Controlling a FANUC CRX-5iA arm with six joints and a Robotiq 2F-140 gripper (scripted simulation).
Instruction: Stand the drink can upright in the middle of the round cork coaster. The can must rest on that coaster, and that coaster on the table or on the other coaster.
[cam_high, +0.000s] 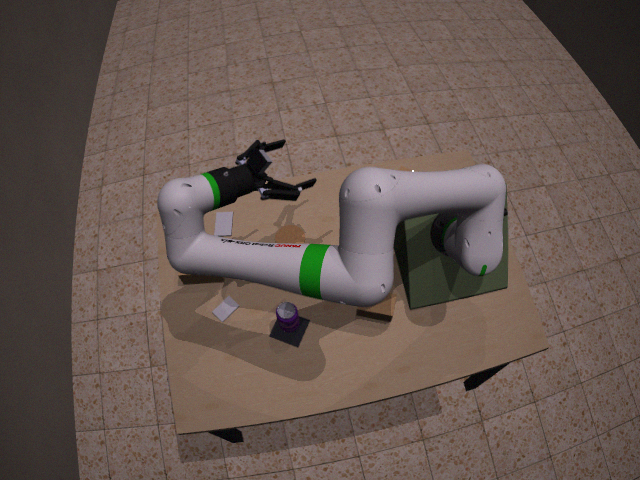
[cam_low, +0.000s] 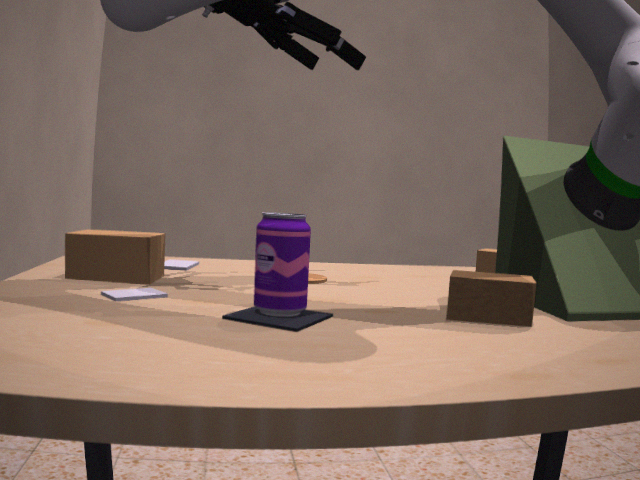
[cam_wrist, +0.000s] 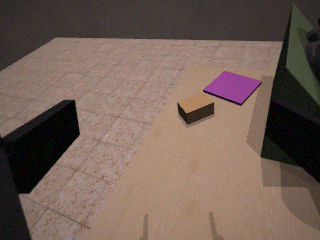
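The purple drink can (cam_high: 286, 315) (cam_low: 282, 263) stands upright on a dark square coaster (cam_high: 290, 334) (cam_low: 277, 318) near the middle of the table. The round cork coaster (cam_high: 292, 232) (cam_low: 316, 278) lies flat on the table behind the can, apart from it and bare, in the gripper's shadow. My gripper (cam_high: 297, 162) (cam_low: 334, 63) is open and empty, high above the table's far side, well above and away from the can. The wrist view shows neither the can nor the cork coaster.
Wooden blocks stand at the left (cam_low: 114, 255) and the right (cam_low: 491, 297), with a small one (cam_low: 485, 259) (cam_wrist: 196, 107) by the green robot base (cam_high: 454, 258) (cam_low: 568, 232). Two white cards (cam_low: 134, 293) (cam_low: 180, 264) lie at the left. A magenta square mat (cam_wrist: 232, 87) lies near the base.
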